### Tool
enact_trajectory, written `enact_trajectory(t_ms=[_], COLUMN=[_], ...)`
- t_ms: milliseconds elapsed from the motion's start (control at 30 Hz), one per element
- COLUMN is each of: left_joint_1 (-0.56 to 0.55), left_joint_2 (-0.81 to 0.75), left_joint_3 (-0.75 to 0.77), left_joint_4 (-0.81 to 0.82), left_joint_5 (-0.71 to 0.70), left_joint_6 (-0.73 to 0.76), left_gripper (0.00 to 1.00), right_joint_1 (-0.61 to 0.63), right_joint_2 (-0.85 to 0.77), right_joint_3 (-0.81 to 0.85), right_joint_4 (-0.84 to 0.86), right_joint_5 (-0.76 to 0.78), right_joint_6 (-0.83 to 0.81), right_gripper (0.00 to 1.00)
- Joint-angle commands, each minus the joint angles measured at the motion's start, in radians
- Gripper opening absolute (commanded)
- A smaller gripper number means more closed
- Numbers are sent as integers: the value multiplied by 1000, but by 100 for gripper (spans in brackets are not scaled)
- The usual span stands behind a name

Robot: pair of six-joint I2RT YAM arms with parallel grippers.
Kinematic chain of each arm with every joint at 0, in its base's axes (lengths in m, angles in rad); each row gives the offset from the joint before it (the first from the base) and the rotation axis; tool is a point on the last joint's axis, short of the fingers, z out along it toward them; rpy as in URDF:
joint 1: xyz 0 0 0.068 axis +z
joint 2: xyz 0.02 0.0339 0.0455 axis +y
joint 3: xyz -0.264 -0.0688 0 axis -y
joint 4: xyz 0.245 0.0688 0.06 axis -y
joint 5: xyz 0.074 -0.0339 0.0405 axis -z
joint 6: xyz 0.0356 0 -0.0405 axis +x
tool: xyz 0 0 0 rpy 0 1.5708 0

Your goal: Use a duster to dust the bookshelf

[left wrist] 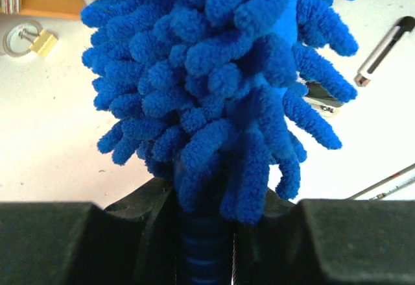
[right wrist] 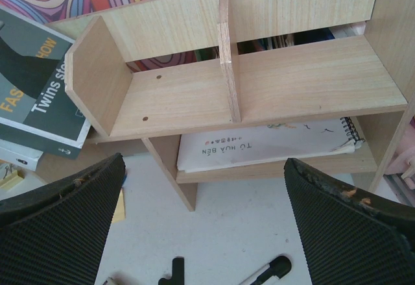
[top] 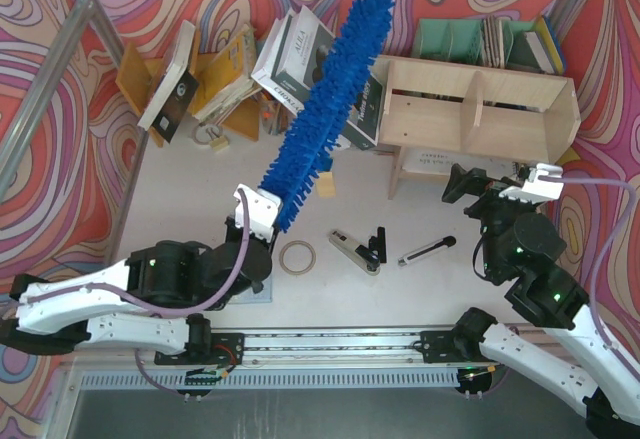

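My left gripper [top: 262, 221] is shut on the thin blue handle of the duster [top: 328, 99], which slants up and right; its tip reaches above the left end of the bookshelf [top: 480, 109]. In the left wrist view the fluffy blue duster [left wrist: 214, 71] fills the frame above the closed fingers [left wrist: 65, 239]. The pale plywood bookshelf [right wrist: 259, 84] stands at the back right, with an upright divider and a white notebook on its lower tier. My right gripper [top: 478, 191] is open and empty, just in front of the shelf, its fingers [right wrist: 58, 213] spread wide.
An orange-brown book rack [top: 180, 79] with tilted books stands at back left. Boxes and books [top: 300, 59] lean behind the duster. A green file holder [top: 470, 39] is behind the shelf. A tape ring [top: 297, 257], a utility knife [top: 355, 249] and a pen [top: 427, 250] lie in front.
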Motion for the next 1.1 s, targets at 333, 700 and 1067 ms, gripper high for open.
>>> enact_trajectory(t_ms=[333,700,1067], left_joint_1=[195,319,322], left_joint_2=[36,14,-16], left_joint_3=[-128,-47,-35], left_joint_4=[176,153,124], left_joint_5=[234,252,271], left_joint_6=[45,177,160], left_gripper=[0,0,0], right_joint_1=[4,4,4], right_joint_2=[-18,-16,-11], right_joint_3=[-18,-19,-32], right_joint_4=[-10,-2,2], right_joint_5=[6,6,6], right_joint_6=[10,1,4], right_gripper=[99,99,99])
